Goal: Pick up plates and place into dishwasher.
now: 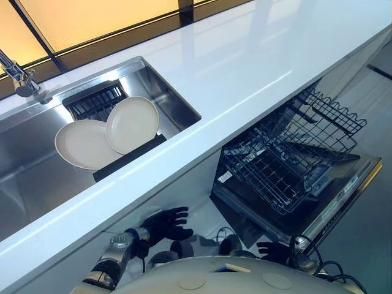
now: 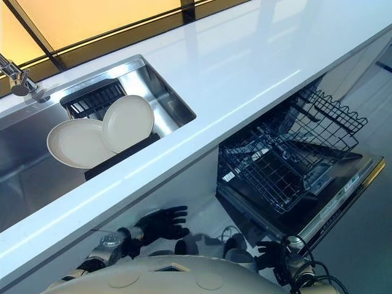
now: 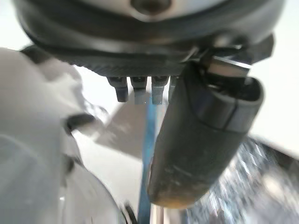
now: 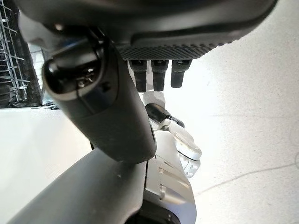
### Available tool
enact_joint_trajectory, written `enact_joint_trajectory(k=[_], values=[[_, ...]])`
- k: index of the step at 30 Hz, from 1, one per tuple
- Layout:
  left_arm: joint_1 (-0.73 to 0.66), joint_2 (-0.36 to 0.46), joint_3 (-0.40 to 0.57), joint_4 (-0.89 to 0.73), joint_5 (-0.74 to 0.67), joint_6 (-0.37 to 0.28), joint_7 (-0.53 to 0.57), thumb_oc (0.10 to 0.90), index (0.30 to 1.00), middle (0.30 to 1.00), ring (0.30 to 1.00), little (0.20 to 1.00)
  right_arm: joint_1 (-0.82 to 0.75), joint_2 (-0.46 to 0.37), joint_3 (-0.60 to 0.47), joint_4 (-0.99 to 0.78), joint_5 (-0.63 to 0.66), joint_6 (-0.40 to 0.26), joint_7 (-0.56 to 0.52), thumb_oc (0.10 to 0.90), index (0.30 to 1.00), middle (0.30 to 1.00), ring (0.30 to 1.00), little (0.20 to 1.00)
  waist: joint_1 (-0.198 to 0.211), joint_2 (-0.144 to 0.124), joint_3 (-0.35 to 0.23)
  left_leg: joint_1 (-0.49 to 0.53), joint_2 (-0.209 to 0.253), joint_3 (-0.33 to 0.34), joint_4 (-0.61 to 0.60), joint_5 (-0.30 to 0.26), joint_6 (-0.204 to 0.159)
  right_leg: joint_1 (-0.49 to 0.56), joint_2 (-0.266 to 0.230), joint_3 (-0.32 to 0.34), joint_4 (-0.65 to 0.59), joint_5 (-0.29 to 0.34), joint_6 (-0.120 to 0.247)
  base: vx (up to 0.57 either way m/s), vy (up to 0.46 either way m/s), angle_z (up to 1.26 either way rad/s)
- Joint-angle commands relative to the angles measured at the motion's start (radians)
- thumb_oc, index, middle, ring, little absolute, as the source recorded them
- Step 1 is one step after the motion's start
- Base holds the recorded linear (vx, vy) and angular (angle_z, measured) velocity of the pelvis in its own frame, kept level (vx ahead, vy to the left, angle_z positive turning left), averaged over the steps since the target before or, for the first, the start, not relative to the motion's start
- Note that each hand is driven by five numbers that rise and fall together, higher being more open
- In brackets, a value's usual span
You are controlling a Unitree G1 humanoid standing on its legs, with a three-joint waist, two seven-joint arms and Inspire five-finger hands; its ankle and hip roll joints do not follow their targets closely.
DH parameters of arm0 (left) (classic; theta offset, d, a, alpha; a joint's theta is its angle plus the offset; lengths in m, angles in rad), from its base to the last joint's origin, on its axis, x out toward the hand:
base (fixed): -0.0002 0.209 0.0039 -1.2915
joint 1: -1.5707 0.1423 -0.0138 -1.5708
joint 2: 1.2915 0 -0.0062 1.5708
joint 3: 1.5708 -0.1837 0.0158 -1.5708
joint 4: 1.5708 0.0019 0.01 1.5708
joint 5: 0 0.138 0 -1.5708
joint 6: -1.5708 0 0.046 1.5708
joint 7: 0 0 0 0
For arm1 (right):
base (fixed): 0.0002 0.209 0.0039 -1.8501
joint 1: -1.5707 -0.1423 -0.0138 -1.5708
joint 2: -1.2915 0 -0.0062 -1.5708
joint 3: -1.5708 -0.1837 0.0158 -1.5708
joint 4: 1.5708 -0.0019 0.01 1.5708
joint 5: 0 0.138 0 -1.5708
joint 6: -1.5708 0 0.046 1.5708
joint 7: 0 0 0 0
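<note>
Two cream plates (image 1: 107, 133) lean overlapping in the sink (image 1: 165, 92), handy for lifting into the pulled-out dishwasher rack (image 1: 288, 156), while the left hand (image 1: 166, 224) and right hand (image 1: 274, 250) hang spread and empty below the bench (image 1: 245, 55).

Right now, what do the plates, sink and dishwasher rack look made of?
Plates: likely glazed ceramic, possibly melamine; smooth cream surface with soft sheen. Sink: brushed stainless steel; grey metal with dull reflections. Dishwasher rack: dark coated wire; thin crossing rods in an open grid.
</note>
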Motion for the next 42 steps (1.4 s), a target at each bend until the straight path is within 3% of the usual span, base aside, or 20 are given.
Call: enact_joint_trajectory(k=[1, 4, 5, 7, 9, 12, 14, 16, 19, 20, 21, 23, 24, 26, 27, 28, 29, 35, 38, 42], values=[[-0.124, 0.032, -0.038, -0.24, -0.132, 0.018, -0.255, 0.8, 0.9, 0.9, 0.9, 0.9, -0.079, -0.01, 0.036, 0.0, 0.004, -0.016, 0.022, 0.8, 0.9, 0.9, 0.9, 0.9, 0.003, 0.02, -0.001, -0.032, -0.057, 0.026, 0.046, -0.09, 0.031, -0.031, 0.036, -0.009, 0.136, -0.153, 0.019, -0.04, 0.022, 0.02], [-0.157, 0.041, -0.013, -0.544, -0.513, 0.296, -0.34, 0.8, 0.9, 0.9, 0.9, 0.9, -0.08, -0.013, 0.042, 0.015, -0.013, -0.04, 0.008, 0.8, 0.9, 0.9, 0.9, 0.9, 0.011, 0.026, 0.001, -0.026, -0.06, 0.014, 0.033, -0.089, 0.037, -0.029, 0.038, -0.004, 0.132, -0.152, 0.017, -0.01, 0.0, 0.05], [-0.162, 0.005, 0.014, -0.637, -0.687, 0.404, -0.304, 0.8, 0.9, 0.9, 0.9, 0.9, -0.075, -0.009, 0.037, 0.023, -0.018, -0.051, 0.001, 0.8, 0.9, 0.9, 0.9, 0.9, 0.016, 0.025, 0.001, -0.022, -0.061, 0.01, 0.028, -0.091, 0.039, -0.025, 0.038, -0.004, 0.129, -0.152, 0.016, 0.01, -0.024, 0.15], [-0.156, -0.068, 0.047, -0.709, -0.935, 0.548, -0.282, 0.8, 0.9, 0.9, 0.9, 0.9, -0.069, 0.002, 0.033, 0.039, -0.02, -0.068, -0.008, 0.8, 0.9, 0.9, 0.9, 0.9, 0.022, 0.022, 0.004, -0.01, -0.063, 0.002, 0.022, -0.096, 0.041, -0.012, 0.038, -0.006, 0.126, -0.155, 0.016, 0.02, -0.041, 0.16], [-0.127, -0.205, 0.084, -0.757, -1.209, 0.718, -0.255, 0.8, 0.9, 0.9, 0.9, 0.9, -0.066, 0.03, 0.03, 0.058, -0.031, -0.079, -0.026, 0.8, 0.9, 0.9, 0.9, 0.9, 0.031, 0.01, -0.004, -0.01, -0.063, -0.005, 0.021, -0.1, 0.039, -0.007, 0.04, -0.006, 0.121, -0.155, 0.014, 0.04, -0.089, 0.05], [-0.113, -0.268, 0.065, -0.797, -1.55, 0.779, -0.165, 0.8, 0.9, 0.9, 0.9, 0.9, -0.078, 0.06, 0.058, 0.068, -0.019, -0.064, -0.046, 0.8, 0.9, 0.9, 0.9, 0.9, 0.038, -0.003, -0.003, -0.003, -0.061, -0.012, 0.02, -0.105, 0.035, 0.001, 0.043, -0.01, 0.123, -0.158, 0.01, 0.03, -0.077, 0.03], [-0.123, -0.274, 0.04, -0.833, -1.688, 0.728, -0.093, 0.8, 0.9, 0.9, 0.9, 0.9, -0.087, 0.073, 0.08, 0.076, -0.009, -0.059, -0.057, 0.8, 0.9, 0.9, 0.9, 0.9, 0.039, -0.007, -0.003, 0.0, -0.06, -0.014, 0.019, -0.107, 0.034, 0.003, 0.045, -0.013, 0.125, -0.161, 0.007, 0.02, -0.04, -0.02], [-0.137, -0.269, 0.01, -0.877, -1.718, 0.606, -0.075, 0.8, 0.9, 0.9, 0.9, 0.9, -0.096, 0.081, 0.103, 0.086, 0.006, -0.058, -0.068, 0.8, 0.9, 0.9, 0.9, 0.9, 0.04, -0.008, -0.003, 0.003, -0.059, -0.015, 0.018, -0.108, 0.034, 0.006, 0.047, -0.014, 0.126, -0.164, 0.005, 0.01, -0.014, -0.02], [-0.152, -0.239, -0.014, -0.959, -1.572, 0.342, -0.1, 0.8, 0.9, 0.9, 0.9, 0.9, -0.1, 0.082, 0.119, 0.084, 0.013, -0.047, -0.078, 0.8, 0.9, 0.9, 0.9, 0.9, 0.041, -0.005, -0.001, 0.005, -0.059, -0.017, 0.018, -0.107, 0.034, 0.01, 0.05, -0.015, 0.126, -0.167, 0.002, 0.0, 0.0, 0.0], [-0.152, -0.236, -0.015, -0.964, -1.556, 0.323, -0.103, 0.8, 0.9, 0.9, 0.9, 0.9, -0.1, 0.081, 0.119, 0.084, 0.013, -0.047, -0.078, 0.8, 0.9, 0.9, 0.9, 0.9, 0.041, -0.005, 0.0, 0.005, -0.058, -0.017, 0.018, -0.107, 0.034, 0.01, 0.05, -0.015, 0.126, -0.168, 0.001, 0.0, 0.0, 0.0], [-0.158, -0.208, -0.011, -0.988, -1.414, 0.144, -0.088, 0.8, 0.9, 0.9, 0.9, 0.9, -0.096, 0.078, 0.121, 0.081, 0.01, -0.049, -0.08, 0.8, 0.9, 0.9, 0.9, 0.9, 0.042, -0.002, 0.001, 0.004, -0.058, -0.019, 0.02, -0.105, 0.034, 0.011, 0.051, -0.016, 0.128, -0.169, -0.001, 0.0, 0.0, 0.0], [-0.162, -0.165, 0.012, -1.019, -1.245, -0.052, 0.006, 0.8, 0.9, 0.9, 0.9, 0.9, -0.083, 0.075, 0.122, 0.07, 0.01, -0.051, -0.086, 0.8, 0.9, 0.9, 0.9, 0.9, 0.044, 0.002, 0.005, 0.004, -0.059, -0.024, 0.022, -0.104, 0.036, 0.014, 0.052, -0.016, 0.13, -0.172, -0.003, -0.01, 0.004, 0.02], [-0.164, -0.121, 0.042, -1.034, -1.027, -0.234, 0.101, 0.8, 0.9, 0.9, 0.9, 0.9, -0.07, 0.07, 0.116, 0.058, 0.007, -0.053, -0.09, 0.8, 0.9, 0.9, 0.9, 0.9, 0.046, 0.005, 0.008, 0.006, -0.06, -0.03, 0.023, -0.104, 0.038, 0.016, 0.053, -0.018, 0.132, -0.176, -0.004, 0.0, 0.013, 0.04], [-0.174, -0.057, 0.095, -1.039, -0.811, -0.381, 0.258, 0.8, 0.9, 0.9, 0.9, 0.9, -0.053, 0.065, 0.109, 0.049, 0.004, -0.06, -0.093, 0.8, 0.9, 0.9, 0.9, 0.9, 0.049, 0.007, 0.007, 0.006, -0.062, -0.038, 0.023, -0.104, 0.04, 0.02, 0.055, -0.019, 0.132, -0.181, -0.005, 0.01, 0.018, 0.06], [-0.193, -0.002, 0.154, -1.046, -0.565, -0.446, 0.427, 0.8, 0.9, 0.9, 0.9, 0.9, -0.037, 0.063, 0.105, 0.055, 0.003, -0.077, -0.1, 0.8, 0.9, 0.9, 0.9, 0.9, 0.052, 0.007, 0.003, 0.009, -0.065, -0.048, 0.022, -0.104, 0.041, 0.026, 0.056, -0.02, 0.13, -0.185, -0.006, 0.04, 0.027, 0.05], [-0.205, 0.027, 0.187, -1.047, -0.486, -0.441, 0.492, 0.8, 0.9, 0.9, 0.9, 0.9, -0.026, 0.063, 0.106, 0.057, 0.001, -0.087, -0.105, 0.8, 0.9, 0.9, 0.9, 0.9, 0.053, 0.007, -0.002, 0.01, -0.067, -0.052, 0.021, -0.104, 0.042, 0.027, 0.057, -0.02, 0.129, -0.188, -0.007, 0.07, 0.039, 0.1], [-0.232, 0.078, 0.243, -1.043, -0.293, -0.399, 0.631, 0.8, 0.9, 0.9, 0.9, 0.9, -0.011, 0.063, 0.108, 0.062, -0.005, -0.099, -0.111, 0.8, 0.9, 0.9, 0.9, 0.9, 0.053, 0.005, -0.014, 0.012, -0.069, -0.057, 0.018, -0.104, 0.041, 0.031, 0.06, -0.017, 0.127, -0.192, -0.007, 0.06, 0.03, 0.12], [-0.355, 0.264, 0.313, -0.992, 0.105, -0.194, 0.865, 0.8, 0.9, 0.9, 0.9, 0.9, -0.005, 0.051, 0.123, 0.054, -0.028, -0.078, -0.101, 0.8, 0.9, 0.9, 0.9, 0.9, 0.037, 0.008, -0.038, 0.016, -0.068, -0.044, 0.023, -0.103, 0.04, 0.029, 0.06, -0.009, 0.132, -0.198, -0.007, 0.06, 0.046, 0.03], [-0.431, 0.406, 0.314, -0.889, 0.165, -0.069, 0.9, 0.8, 0.9, 0.9, 0.9, 0.9, -0.007, 0.043, 0.129, 0.057, -0.041, -0.071, -0.102, 0.8, 0.9, 0.9, 0.9, 0.9, 0.022, 0.016, -0.043, 0.019, -0.069, -0.024, 0.028, -0.105, 0.043, 0.029, 0.061, 0.001, 0.133, -0.198, -0.005, 0.05, 0.072, -0.03], [-0.492, 0.546, 0.314, -0.708, 0.181, -0.006, 0.891, 0.8, 0.9, 0.9, 0.9, 0.9, -0.004, 0.023, 0.128, 0.032, -0.049, -0.039, -0.091, 0.8, 0.9, 0.9, 0.9, 0.9, 0.007, 0.026, -0.044, 0.019, -0.072, -0.001, 0.043, -0.111, 0.047, 0.027, 0.059, 0.012, 0.135, -0.196, -0.002, 0.04, 0.078, -0.06]])
